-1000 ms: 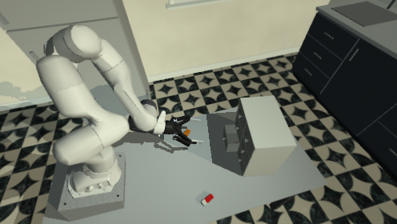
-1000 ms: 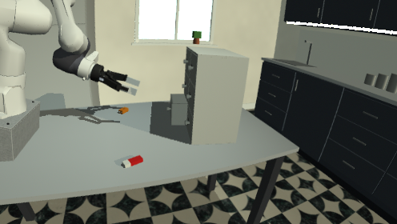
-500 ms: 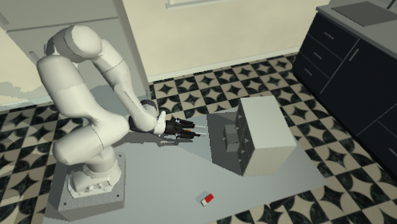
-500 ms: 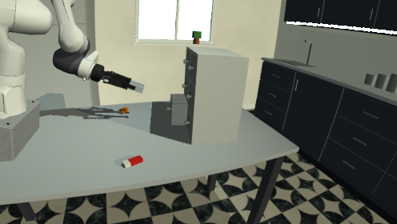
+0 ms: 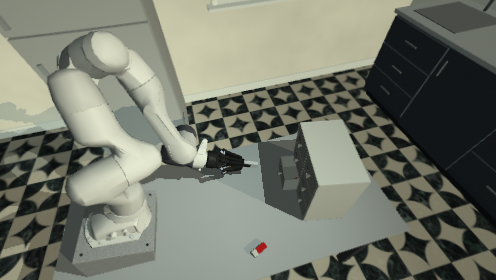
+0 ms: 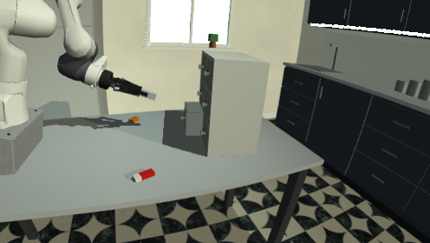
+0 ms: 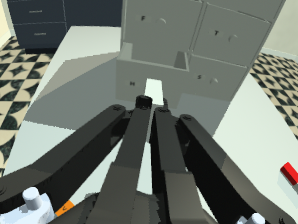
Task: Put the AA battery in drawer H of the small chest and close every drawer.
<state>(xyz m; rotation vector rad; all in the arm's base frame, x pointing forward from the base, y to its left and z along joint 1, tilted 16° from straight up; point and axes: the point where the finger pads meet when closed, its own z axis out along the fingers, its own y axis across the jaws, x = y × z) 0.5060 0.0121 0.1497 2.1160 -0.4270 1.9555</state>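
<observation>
"Exterior view: where was the black two-finger gripper [image 5: 251,163] [image 6: 148,95] [image 7: 152,91]?"

"Above the grey table [image 5: 190,215] [image 6: 95,147] [image 7: 260,135], short of the pale box-shaped chest [image 5: 335,152] [image 6: 238,104] [image 7: 175,40]. Fingertips pressed together, nothing pinched."

"Drawers?"

"The grey drawer marked H [image 5: 289,186] [image 6: 193,123] [image 7: 132,92] stood out from the chest, low down. Fronts F, T and S sat further back, F directly above H, S beside it."

"AA battery?"

"Could not place it. H's front wall hid most of its floor in the wrist view."

"Loose items?"

"A red-and-white block [image 5: 258,249] [image 6: 144,174] [image 7: 289,173] lay on the table, well apart from the chest. A small orange block [image 6: 133,120] [image 7: 63,207], dark mark on it, lay on the gripper's side of the chest, beside the arm's shadow."

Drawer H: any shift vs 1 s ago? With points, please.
No visible shift. Drawer H [image 5: 288,182] [image 6: 193,124] [image 7: 131,91] stands out from the chest [image 5: 335,152] [image 6: 237,108] [image 7: 170,37] by the same amount, and both keep their place against the table edge [image 6: 243,183] in the exterior view.
</observation>
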